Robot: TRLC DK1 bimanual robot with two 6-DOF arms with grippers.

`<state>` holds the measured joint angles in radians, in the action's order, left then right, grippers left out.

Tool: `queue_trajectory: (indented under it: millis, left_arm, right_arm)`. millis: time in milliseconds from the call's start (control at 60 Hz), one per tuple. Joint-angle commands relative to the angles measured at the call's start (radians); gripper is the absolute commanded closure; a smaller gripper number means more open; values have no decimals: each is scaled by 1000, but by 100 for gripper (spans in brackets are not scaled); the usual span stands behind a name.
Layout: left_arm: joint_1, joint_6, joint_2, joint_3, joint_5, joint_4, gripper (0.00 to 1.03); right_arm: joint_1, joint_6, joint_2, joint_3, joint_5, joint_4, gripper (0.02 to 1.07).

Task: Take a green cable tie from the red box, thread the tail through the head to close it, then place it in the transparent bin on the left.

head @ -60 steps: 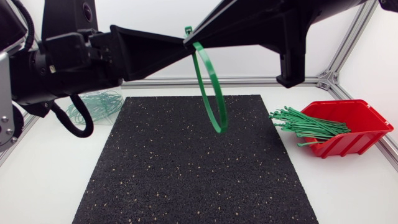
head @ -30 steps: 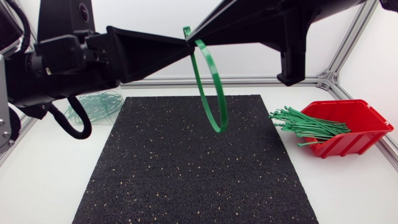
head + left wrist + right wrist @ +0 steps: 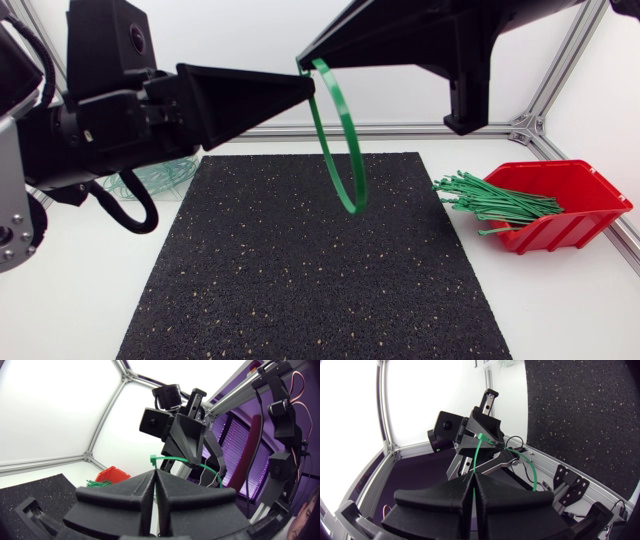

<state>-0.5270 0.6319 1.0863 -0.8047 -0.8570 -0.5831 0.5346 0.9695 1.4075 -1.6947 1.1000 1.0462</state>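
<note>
A green cable tie [image 3: 345,150] hangs as a loop high above the black mat [image 3: 300,280]. Both my grippers meet at the loop's upper end. My right gripper [image 3: 301,62] is shut on the strap, which comes out between its fingers in the right wrist view [image 3: 475,460]. My left gripper [image 3: 312,89] is shut just under the tie's head [image 3: 154,459], which pokes out ahead of its tips. The red box [image 3: 580,200] at the right holds several loose green ties [image 3: 490,200]. The transparent bin [image 3: 165,175] is at the back left, largely hidden behind my left arm.
Closed green ties lie in the transparent bin. An aluminium frame rail [image 3: 400,128] runs along the table's back edge, with a slanted post [image 3: 560,60] at the back right. White table surface surrounds the mat.
My left arm's wrist has dipped and its fingertips have slid slightly down and right along the strap. The tie's head no longer sticks up above the grippers. The right arm and loop hardly moved.
</note>
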Motion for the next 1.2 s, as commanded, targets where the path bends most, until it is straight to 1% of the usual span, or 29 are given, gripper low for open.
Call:
queue_trajectory:
  millis: [0,450,833,900,933,983,1033,1067,1183]
  left_arm:
    - [-10,3,-9,16,9,-32,100]
    - [-18,12,-11,13,15,-49,100]
    - [-18,22,-37,15,13,-58,100]
    - [-18,23,-40,15,13,-58,100]
    - [-18,23,-45,15,13,-58,100]
    - [-18,25,-48,16,13,-57,100]
    - [-18,25,-51,18,13,-55,100]
    - [-18,25,-52,19,13,-55,100]
    - [-18,25,-58,21,13,-49,100]
  right_arm:
    - [-4,32,-8,-6,-2,-8,102]
    - [-4,43,19,1,-2,-40,102]
    - [-8,72,57,26,-35,-104,102]
    - [-5,104,64,43,-51,-149,102]
    - [-1,155,61,72,-65,-212,102]
    - [2,282,31,145,-74,-370,102]
    - [10,373,-1,199,-77,-482,102]
    - [13,385,-12,204,-83,-499,102]
    - [27,387,-30,202,-114,-500,102]
